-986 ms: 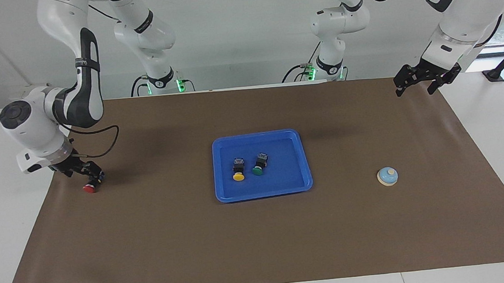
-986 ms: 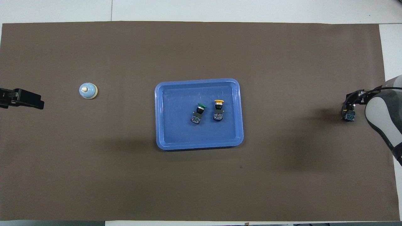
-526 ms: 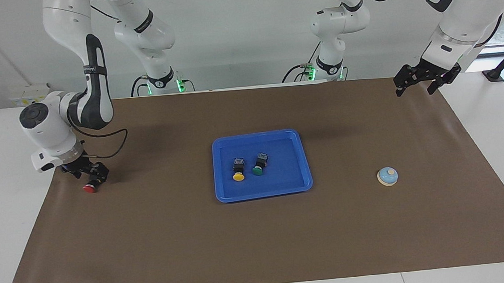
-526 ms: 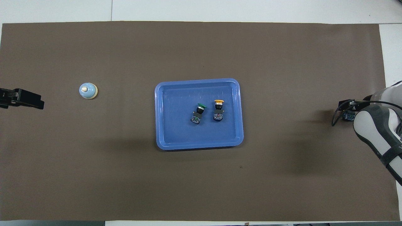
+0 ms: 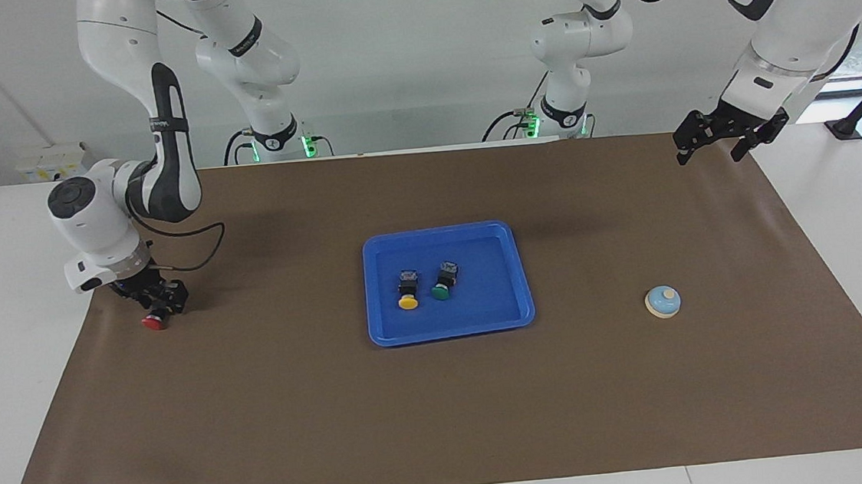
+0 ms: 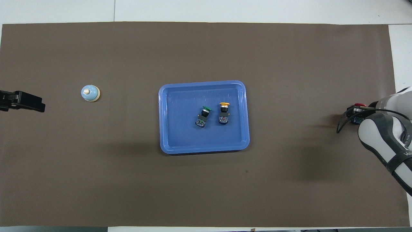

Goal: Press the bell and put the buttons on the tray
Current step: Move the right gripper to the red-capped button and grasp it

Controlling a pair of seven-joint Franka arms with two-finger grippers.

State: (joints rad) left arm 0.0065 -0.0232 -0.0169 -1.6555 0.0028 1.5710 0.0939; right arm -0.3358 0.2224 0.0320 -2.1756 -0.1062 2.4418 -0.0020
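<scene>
The blue tray [image 5: 507, 236] [image 6: 167, 141] lies mid-mat and holds the yellow button [image 5: 407, 290] [image 6: 224, 111] and the green button [image 5: 442, 282] [image 6: 204, 115], both on their sides. The red button [image 5: 153, 322] [image 6: 358, 105] lies on the mat at the right arm's end. My right gripper [image 5: 156, 300] [image 6: 354, 115] is down at the red button's black body. The bell [image 5: 663, 301] [image 6: 90, 93] stands on the mat toward the left arm's end. My left gripper [image 5: 710, 152] [image 6: 22, 101] waits open and empty, raised over the mat's edge.
A brown mat [image 5: 444, 410] [image 6: 206, 193] covers the table, with white tabletop [image 5: 18, 367] around it. The right arm's wrist and cable [image 5: 193, 253] hang low over the mat's end beside the red button.
The right arm's wrist has shifted a little toward the tray and turned more upright over the red button. The red button has stayed where it was. The left arm has not moved.
</scene>
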